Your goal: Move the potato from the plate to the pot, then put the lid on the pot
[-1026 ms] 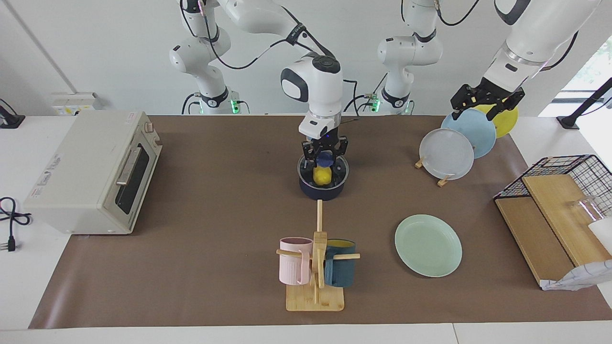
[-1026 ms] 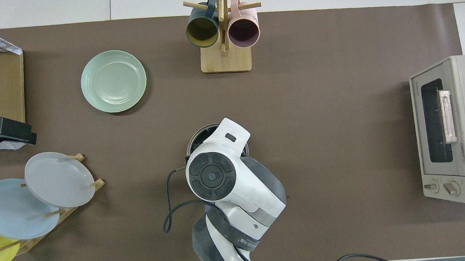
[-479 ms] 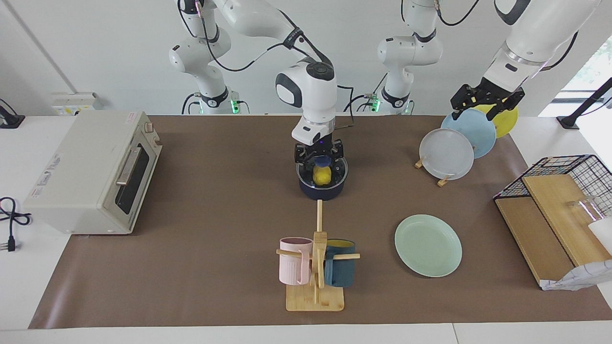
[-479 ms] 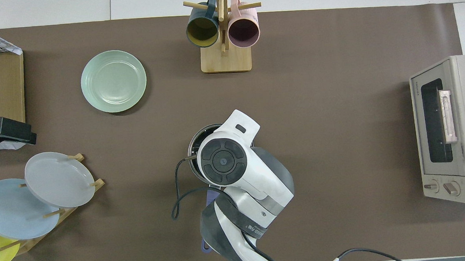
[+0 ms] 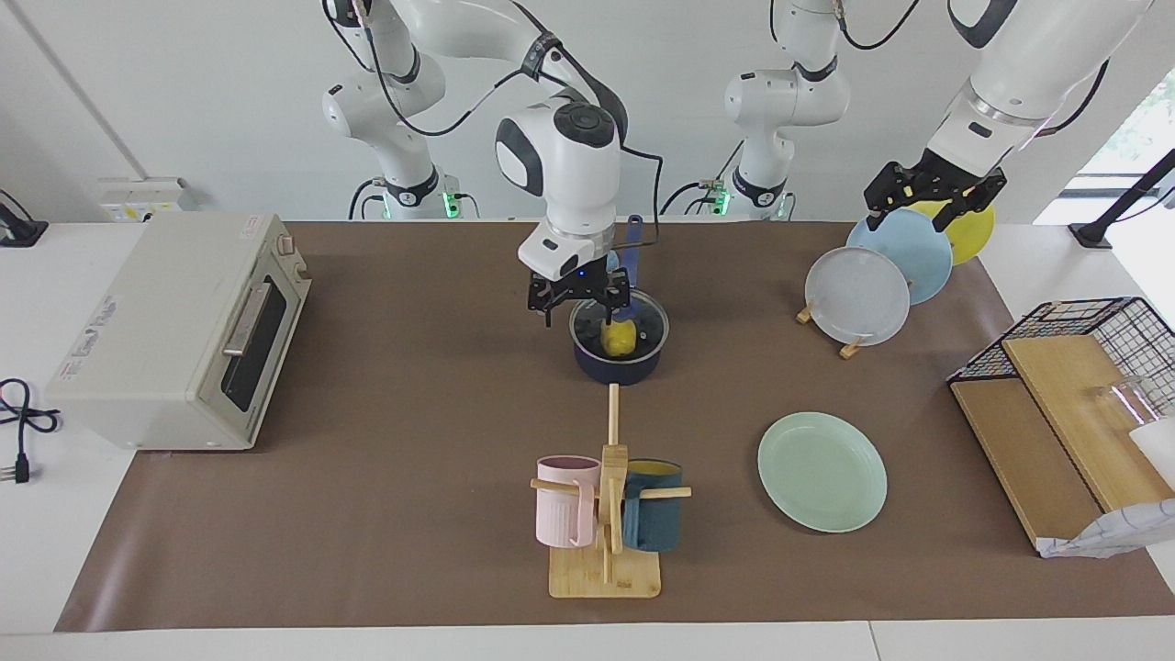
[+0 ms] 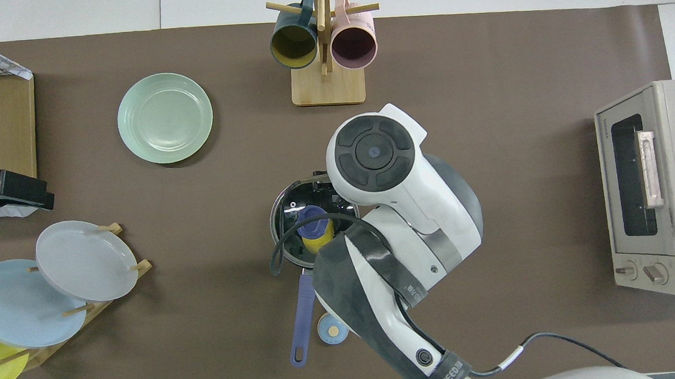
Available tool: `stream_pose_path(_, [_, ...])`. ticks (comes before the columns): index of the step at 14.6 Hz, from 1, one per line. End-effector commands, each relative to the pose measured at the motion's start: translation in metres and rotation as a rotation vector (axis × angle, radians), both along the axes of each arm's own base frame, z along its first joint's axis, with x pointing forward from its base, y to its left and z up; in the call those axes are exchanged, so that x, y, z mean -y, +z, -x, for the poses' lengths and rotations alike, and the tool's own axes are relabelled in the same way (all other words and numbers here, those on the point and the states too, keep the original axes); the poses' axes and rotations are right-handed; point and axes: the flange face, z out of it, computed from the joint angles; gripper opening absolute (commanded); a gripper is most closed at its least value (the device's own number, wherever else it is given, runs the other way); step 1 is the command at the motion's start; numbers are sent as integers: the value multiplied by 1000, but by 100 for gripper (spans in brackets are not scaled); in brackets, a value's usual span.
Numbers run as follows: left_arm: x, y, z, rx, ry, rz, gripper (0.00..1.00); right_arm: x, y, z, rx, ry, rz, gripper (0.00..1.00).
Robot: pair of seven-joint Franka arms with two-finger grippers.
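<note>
The dark pot (image 5: 617, 369) stands mid-table, its blue handle (image 6: 301, 315) pointing toward the robots. The clear glass lid (image 5: 645, 323) lies on it, blue knob (image 6: 311, 220) on top. Through the glass shows the yellow potato (image 5: 620, 340) inside the pot. My right gripper (image 5: 580, 308) hangs open, a little above the lid's edge toward the right arm's end, holding nothing. The mint-green plate (image 5: 822, 471) lies bare, farther from the robots, toward the left arm's end. My left gripper (image 5: 929, 195) waits open over the plate rack.
A toaster oven (image 5: 184, 330) sits at the right arm's end. A mug tree (image 5: 606, 514) stands farther out than the pot. A rack of upright plates (image 5: 858, 294) and a wire basket with wooden boards (image 5: 1074, 404) fill the left arm's end. A small blue-and-tan dome (image 6: 332, 329) lies beside the pot handle.
My right gripper opened off the lid's knob, rose and drew toward the right arm's end. The lid stays on the pot. The left arm has not moved.
</note>
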Motion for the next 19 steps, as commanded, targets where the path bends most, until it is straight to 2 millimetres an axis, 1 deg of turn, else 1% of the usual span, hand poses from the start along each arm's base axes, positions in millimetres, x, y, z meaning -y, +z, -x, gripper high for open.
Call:
stream_pose_path(1, [-3, 3, 7, 0, 12, -14, 100, 32, 40, -15, -41, -4, -9, 100])
stream_pose_path(4, [-9, 12, 12, 17, 22, -13, 100, 76, 75, -15, -57, 43, -2, 100])
stream_pose_path(5, [-11, 16, 15, 23, 26, -12, 100, 100, 88, -17, -52, 54, -7, 100])
stream_pose_path(6, [-10, 21, 18, 33, 24, -11, 100, 122, 100, -15, -54, 94, -6, 100])
stream_pose_path(7, [-10, 23, 19, 36, 24, -11, 100, 140, 109, -12, -59, 116, -1, 100])
stream_pose_path(8, [-10, 30, 23, 56, 27, -10, 100, 169, 118, -12, -70, 106, 3, 100])
stream_pose_path(9, [-7, 31, 25, 59, 23, -10, 100, 196, 122, -10, -80, 87, 13, 100])
stream_pose_path(11, [-7, 25, 26, 84, 21, -8, 100, 233, 114, 0, -108, 82, 50, 100])
stream_pose_path(12, [-7, 18, 23, 101, 21, -6, 100, 253, 111, 7, -120, 88, 62, 100])
stream_pose_path(13, [-8, 16, 24, 96, 20, -5, 100, 266, 108, 10, -129, 106, 71, 100])
stream_pose_path(15, [-8, 6, 20, 71, 22, 2, 100, 288, 106, 10, -147, 87, 69, 100])
stream_pose_path(16, [-7, 1, 16, 62, 21, 3, 100, 296, 106, 8, -146, 73, 68, 100])
stream_pose_path(18, [-6, -6, 13, 47, 23, 13, 100, 334, 97, 10, -160, 25, 29, 100])
stream_pose_path(19, [-6, -8, 11, 42, 24, 14, 100, 337, 97, 8, -131, 45, 13, 100])
